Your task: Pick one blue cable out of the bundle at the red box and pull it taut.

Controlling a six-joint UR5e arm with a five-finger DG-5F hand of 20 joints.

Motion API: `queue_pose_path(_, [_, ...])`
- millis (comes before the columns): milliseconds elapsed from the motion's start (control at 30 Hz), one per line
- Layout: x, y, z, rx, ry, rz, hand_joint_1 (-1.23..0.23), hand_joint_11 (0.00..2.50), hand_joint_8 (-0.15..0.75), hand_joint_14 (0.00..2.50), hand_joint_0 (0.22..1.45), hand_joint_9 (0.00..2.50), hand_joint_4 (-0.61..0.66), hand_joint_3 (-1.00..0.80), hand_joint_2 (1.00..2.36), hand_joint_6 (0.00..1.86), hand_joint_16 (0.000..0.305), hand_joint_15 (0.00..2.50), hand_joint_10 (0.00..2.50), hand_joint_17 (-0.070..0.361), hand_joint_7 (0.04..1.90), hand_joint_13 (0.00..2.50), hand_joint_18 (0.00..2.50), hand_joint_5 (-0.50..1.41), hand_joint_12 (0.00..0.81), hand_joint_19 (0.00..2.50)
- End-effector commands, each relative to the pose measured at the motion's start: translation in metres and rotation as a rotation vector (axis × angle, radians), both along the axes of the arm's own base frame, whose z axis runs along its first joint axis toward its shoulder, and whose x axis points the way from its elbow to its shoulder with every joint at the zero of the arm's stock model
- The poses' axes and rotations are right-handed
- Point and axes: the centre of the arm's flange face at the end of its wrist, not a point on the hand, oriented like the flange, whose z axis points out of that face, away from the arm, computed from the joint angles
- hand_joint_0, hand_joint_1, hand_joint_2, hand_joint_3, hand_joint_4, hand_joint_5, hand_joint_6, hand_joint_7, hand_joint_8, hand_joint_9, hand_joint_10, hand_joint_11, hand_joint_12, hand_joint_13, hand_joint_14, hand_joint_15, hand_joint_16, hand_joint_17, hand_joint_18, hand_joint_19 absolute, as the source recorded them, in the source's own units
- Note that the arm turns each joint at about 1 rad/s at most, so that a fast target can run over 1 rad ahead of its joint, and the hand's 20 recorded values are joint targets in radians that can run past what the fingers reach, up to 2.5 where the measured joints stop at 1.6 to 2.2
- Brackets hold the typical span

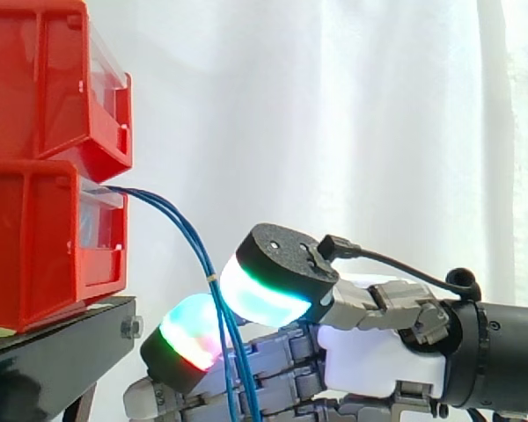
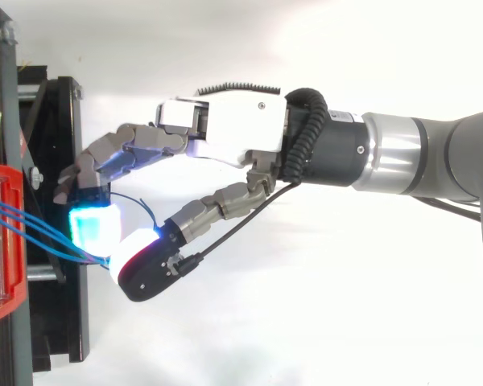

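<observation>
On the left, the red box [image 1: 35, 237] sits on the black stand [image 1: 62, 338]. Thin blue cables [image 1: 187, 227] come out of its front and hang down in a soft curve, so they look loose, not tight yet. Just beside the stand, the hand [image 2: 225, 133] has them between its glowing pads [image 2: 92, 227], likely getting ready to pull. I cannot tell if it holds one cable or more. The cable ends are cut off at the bottom.

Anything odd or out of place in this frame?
Nothing spilled or damaged. One oddity: several blue cables, not one, sag from the lower red bin and run down to the thumb and finger pads of the hand, and I cannot tell if it holds one of them or more.
</observation>
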Motion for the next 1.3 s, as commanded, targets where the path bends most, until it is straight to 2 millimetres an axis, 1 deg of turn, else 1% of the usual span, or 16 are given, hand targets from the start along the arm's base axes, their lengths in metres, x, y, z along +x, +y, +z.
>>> queue_pose_path(0, [0.001, 0.001, 0.002, -0.001, 0.000, -0.001, -0.73, 0.25, 0.328, 0.01, 0.51, 0.53, 0.21, -0.50, 1.00, 0.66, 0.055, 0.14, 0.01, 0.124, 1.10, 0.39, 0.30, -0.14, 0.334, 0.22])
queue_pose_path(200, [0.002, 0.005, 0.004, -0.001, -0.003, 0.007, -0.73, 0.24, 0.330, 0.01, 0.51, 0.53, 0.21, -0.50, 1.00, 0.65, 0.055, 0.15, 0.01, 0.124, 1.12, 0.38, 0.29, -0.13, 0.334, 0.22])
queue_pose_path(300, [0.005, 0.010, 0.009, -0.003, -0.014, 0.009, -0.73, 0.25, 0.329, 0.01, 0.51, 0.52, 0.21, -0.50, 1.00, 0.61, 0.055, 0.14, 0.01, 0.125, 1.16, 0.38, 0.29, -0.13, 0.336, 0.22])
queue_pose_path(400, [0.006, 0.014, 0.009, -0.012, -0.016, 0.013, -0.73, 0.24, 0.330, 0.01, 0.50, 0.52, 0.21, -0.50, 1.00, 0.57, 0.056, 0.15, 0.01, 0.125, 1.21, 0.38, 0.29, -0.12, 0.336, 0.22])
queue_pose_path(600, [0.008, 0.027, 0.010, -0.035, -0.018, 0.003, -0.72, 0.23, 0.334, 0.01, 0.49, 0.52, 0.22, -0.50, 1.00, 0.52, 0.057, 0.14, 0.01, 0.128, 1.27, 0.38, 0.29, -0.11, 0.340, 0.22])
queue_pose_path(700, [0.008, 0.033, 0.009, -0.034, -0.018, 0.003, -0.72, 0.24, 0.335, 0.01, 0.49, 0.52, 0.23, -0.50, 1.00, 0.52, 0.057, 0.14, 0.01, 0.128, 1.28, 0.38, 0.28, -0.11, 0.340, 0.22])
queue_pose_path(733, [0.009, 0.038, 0.010, -0.032, -0.021, 0.000, -0.72, 0.24, 0.336, 0.01, 0.49, 0.52, 0.23, -0.50, 1.00, 0.52, 0.057, 0.15, 0.01, 0.128, 1.28, 0.38, 0.28, -0.11, 0.340, 0.22])
queue_pose_path(867, [0.009, 0.043, 0.010, -0.030, -0.023, -0.004, -0.72, 0.25, 0.335, 0.01, 0.49, 0.52, 0.23, -0.50, 1.00, 0.51, 0.057, 0.14, 0.01, 0.128, 1.28, 0.38, 0.29, -0.11, 0.340, 0.22])
queue_pose_path(1033, [0.009, 0.043, 0.011, -0.023, -0.025, -0.003, -0.61, 0.23, 0.333, 0.01, 0.49, 0.53, 0.22, -0.50, 1.00, 0.50, 0.057, 0.15, 0.01, 0.127, 1.29, 0.39, 0.29, -0.10, 0.340, 0.22])
queue_pose_path(1100, [0.010, 0.043, 0.012, -0.022, -0.027, -0.002, -0.61, 0.23, 0.332, 0.01, 0.49, 0.53, 0.23, -0.50, 1.00, 0.50, 0.056, 0.15, 0.01, 0.127, 1.29, 0.39, 0.29, -0.10, 0.341, 0.23])
queue_pose_path(1267, [0.009, 0.036, 0.011, -0.011, -0.027, -0.006, -0.61, 0.22, 0.329, 0.01, 0.49, 0.53, 0.25, -0.50, 1.00, 0.50, 0.056, 0.15, 0.01, 0.127, 1.20, 0.38, 0.27, -0.11, 0.339, 0.23])
